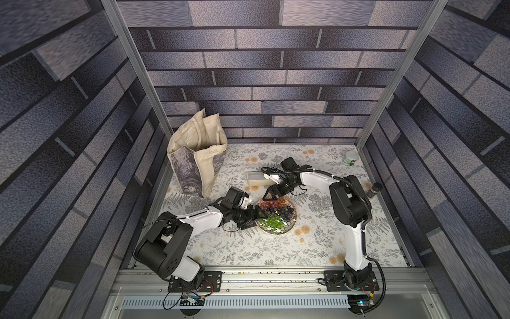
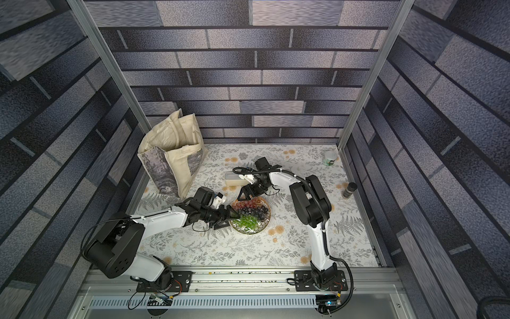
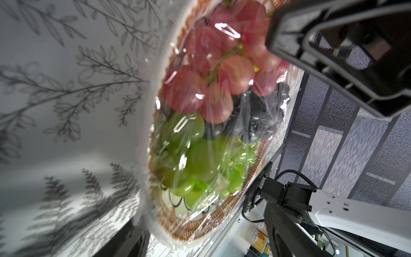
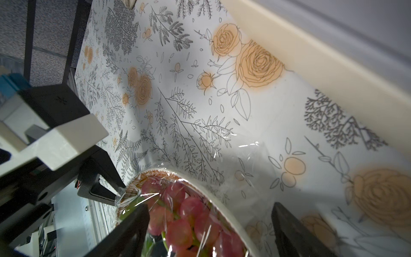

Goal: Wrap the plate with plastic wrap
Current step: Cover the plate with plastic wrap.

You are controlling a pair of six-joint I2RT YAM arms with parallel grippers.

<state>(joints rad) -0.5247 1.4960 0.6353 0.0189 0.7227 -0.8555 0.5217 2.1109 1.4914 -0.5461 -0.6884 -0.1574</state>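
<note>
Floral tablecloth [image 1: 242, 248] shows through slack plastic wrap [image 4: 249, 155] trailing off the plate [image 1: 278, 232], which lies straight ahead of the left gripper [image 1: 255, 218] and just beneath the right gripper [image 1: 271, 196]. Both have jaws spread wide, holding nothing. I'd tuck that loose film under the rim, pressing lightly so the plate doesn't slide.

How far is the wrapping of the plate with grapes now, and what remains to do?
Done: the plastic wrap lies over the grapes and across the plate. In hand: the left gripper and the right gripper, both open, are at the rim, gripping nothing. Left: film lies loose and wrinkled on the table past the rim, towards the dispenser box, so it probably needs pressing down or tucking under.
</note>
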